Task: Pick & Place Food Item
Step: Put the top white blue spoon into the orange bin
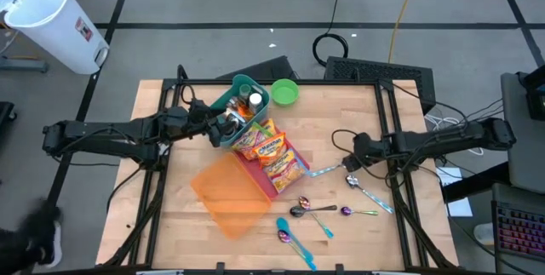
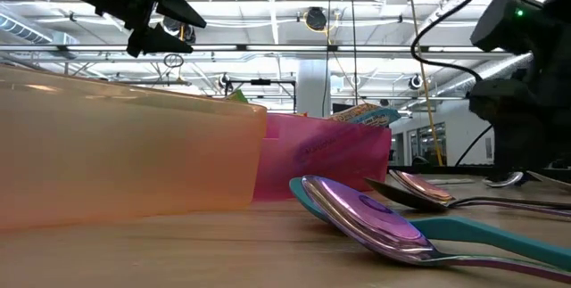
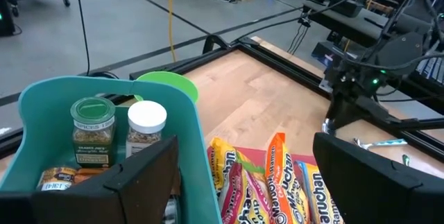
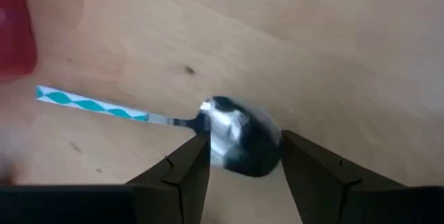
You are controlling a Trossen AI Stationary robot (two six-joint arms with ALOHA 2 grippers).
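Several orange and yellow noodle packets [image 1: 271, 151] stand in a pink bin [image 2: 321, 159] at mid table, and they also show in the left wrist view [image 3: 277, 182]. A teal bin [image 1: 243, 96] beside it holds two spice jars [image 3: 94, 130]. My left gripper [image 1: 223, 130] is open and raised in the air over the teal bin's near corner and the packets [image 3: 246, 182]. My right gripper [image 1: 349, 164] is low at the table's right, and its open fingers [image 4: 246, 165] stand on either side of the bowl of a spoon [image 4: 239, 137] with a teal-patterned handle. My right gripper comes down on the spoon's bowl [image 4: 229, 130] from above, with one finger on each side of it. I cannot tell whether the fingers touch it. The spoon lies flat on the table.
An orange bin [image 1: 228, 194] lies at the front, against the pink bin. A green bowl [image 1: 284, 93] sits at the far edge. Several more spoons [image 1: 311, 211] lie scattered at the front right. Bare wood shows at the table's far right [image 1: 341, 113].
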